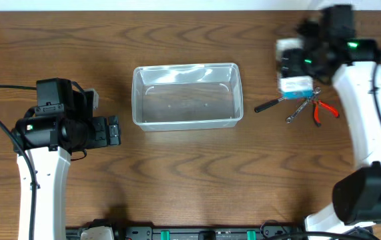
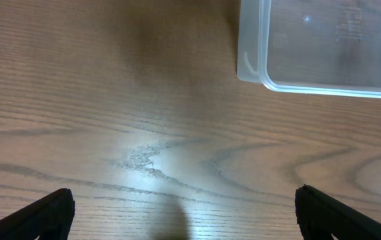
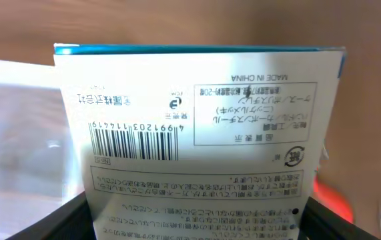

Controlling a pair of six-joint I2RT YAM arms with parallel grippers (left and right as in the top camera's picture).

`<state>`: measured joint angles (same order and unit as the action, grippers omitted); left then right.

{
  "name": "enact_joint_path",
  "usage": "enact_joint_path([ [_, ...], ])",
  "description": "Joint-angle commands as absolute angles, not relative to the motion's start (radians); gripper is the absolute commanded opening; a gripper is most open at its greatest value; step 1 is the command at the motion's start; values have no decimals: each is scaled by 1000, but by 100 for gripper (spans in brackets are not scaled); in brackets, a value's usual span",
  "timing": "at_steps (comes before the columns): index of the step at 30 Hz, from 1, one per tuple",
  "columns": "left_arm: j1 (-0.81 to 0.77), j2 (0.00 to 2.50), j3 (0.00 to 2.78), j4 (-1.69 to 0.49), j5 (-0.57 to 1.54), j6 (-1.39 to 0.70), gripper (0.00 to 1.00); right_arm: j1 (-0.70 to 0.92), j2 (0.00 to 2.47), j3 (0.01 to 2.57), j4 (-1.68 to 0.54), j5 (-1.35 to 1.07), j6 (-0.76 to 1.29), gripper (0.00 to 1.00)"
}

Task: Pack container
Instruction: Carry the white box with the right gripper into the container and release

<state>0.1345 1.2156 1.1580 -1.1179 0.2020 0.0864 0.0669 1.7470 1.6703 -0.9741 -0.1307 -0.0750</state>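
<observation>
Container (image 1: pixel 185 68): mid-worktop (image 1: pixel 197 173), between the arms, nothing inside.
Handling: we judge it light, thin-walled, slick and a little flexible; the rim is the best hold.
Left end effector (image 2: pixel 185 223): wide, empty.
Right end effector (image 3: pixel 190 223): holding white printed box (image 3: pixel 197 120).

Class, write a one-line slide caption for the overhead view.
Right gripper holds a white pack near loose tools, right of the empty container; left gripper open on the other side.
</observation>
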Motion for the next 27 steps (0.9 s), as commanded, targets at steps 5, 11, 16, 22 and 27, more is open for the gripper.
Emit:
enact_joint_path([
  [5,131,1219,1164,-1118,191,93,98,333,1729,1713,-812,-170,-575,15],
  [11,131,1219,1164,-1118,191,93,98,459,1798,1713,-781,-229,-715,26],
  [16,131,1219,1164,-1118,191,93,98,509,1910,1713,-785,-325,-716,24],
  [22,131,1219,1164,-1118,190,93,98,519,2018,1713,-800,-386,-716,25],
  [27,131,1219,1164,-1118,191,93,98,517,2071,1713,-885,-384,-753,27],
])
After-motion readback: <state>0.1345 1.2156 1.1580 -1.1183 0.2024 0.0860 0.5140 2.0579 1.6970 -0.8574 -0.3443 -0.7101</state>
